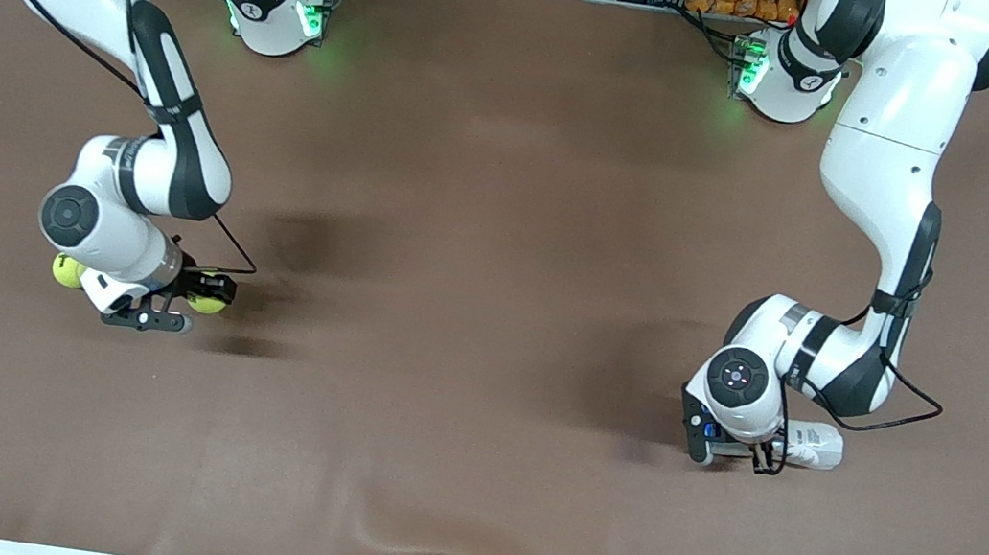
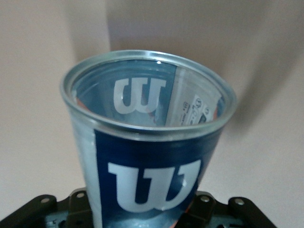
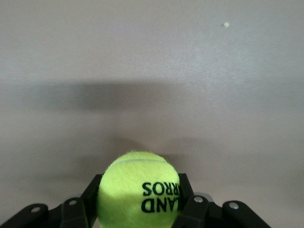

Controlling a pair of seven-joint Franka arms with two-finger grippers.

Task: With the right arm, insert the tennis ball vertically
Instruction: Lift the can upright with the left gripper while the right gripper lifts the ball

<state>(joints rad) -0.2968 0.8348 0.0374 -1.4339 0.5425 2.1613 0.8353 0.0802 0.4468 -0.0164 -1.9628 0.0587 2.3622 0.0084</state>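
While its black fingers [image 3: 187, 197] press in from both sides, the right gripper [image 3: 137, 209] clamps a yellow-green tennis ball [image 3: 137, 187] low over the brown table [image 1: 483, 218], toward the right arm's end. Black lettering runs across the ball's felt in the right wrist view. From the front camera, a yellow-green ball [image 1: 208, 297] shows at the right gripper [image 1: 180, 299] under the wrist of the right arm [image 1: 130, 188], and a second ball [image 1: 67, 270] peeks out beside that wrist; whether this one rests on the cloth cannot be told.

Toward the left arm's end of the table, the left gripper [image 2: 142, 211] is closed around a clear plastic ball can [image 2: 147, 137] with a blue label bearing a large white letter mark. Its open mouth faces the left wrist camera. In the front view the can [image 1: 814, 445] shows as a pale shape lying on its side at the left gripper [image 1: 737, 447], below the left arm [image 1: 886, 178]. Both grippers sit well apart.
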